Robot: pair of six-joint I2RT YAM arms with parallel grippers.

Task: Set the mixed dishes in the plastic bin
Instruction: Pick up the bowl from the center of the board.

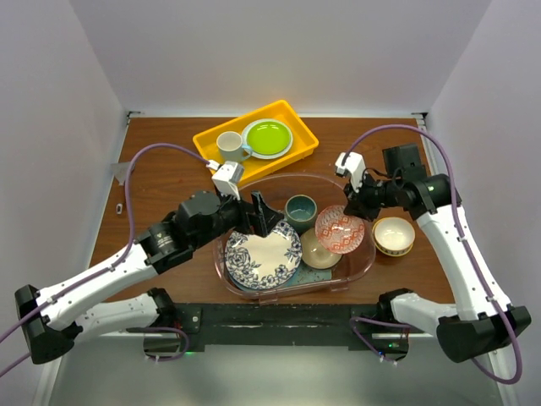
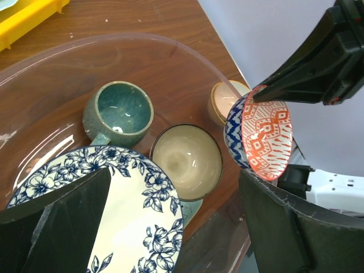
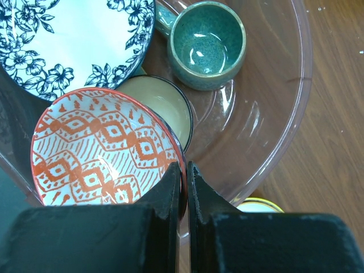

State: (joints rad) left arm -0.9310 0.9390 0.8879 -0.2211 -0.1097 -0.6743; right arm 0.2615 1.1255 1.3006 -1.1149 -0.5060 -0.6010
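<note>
**Op:** Nearest my right wrist lens: the right pincer (image 3: 185,172), fingers pinched on the rim of the red-patterned bowl (image 3: 102,151). The bowl hangs tilted, its inside facing the left arm.

**Desk:** Where is it against the plastic bin?

**Op:** Above the right half of the plastic bin (image 3: 284,102), inside its wall line. It sits just above the tan bowl (image 3: 162,105), which rests on the bin floor. The dark teal mug (image 3: 207,45) stands upright beyond that.

**Desk:** Left side?

**Op:** The left pincer (image 2: 175,187) is spread wide and holds nothing. It hovers over the blue-floral plate (image 2: 108,193), which lies in the bin's left half. A pale green edge shows from under that plate.

**Desk:** Surface, room?

**Op:** Brown wood-grain counter (image 1: 161,178), with plain pale walls on three sides. A yellow tray (image 1: 211,144) sits at the back, holding a white mug (image 1: 230,145) and a lime-green plate (image 1: 267,137).

**Desk:** Counts?

**Op:** Four bowls: red-patterned, tan, and a white bowl stacked in a yellow-rimmed one (image 1: 393,235) on the counter just right of the bin. Two mugs. Two plates in plain sight. One bin, one tray.
</note>
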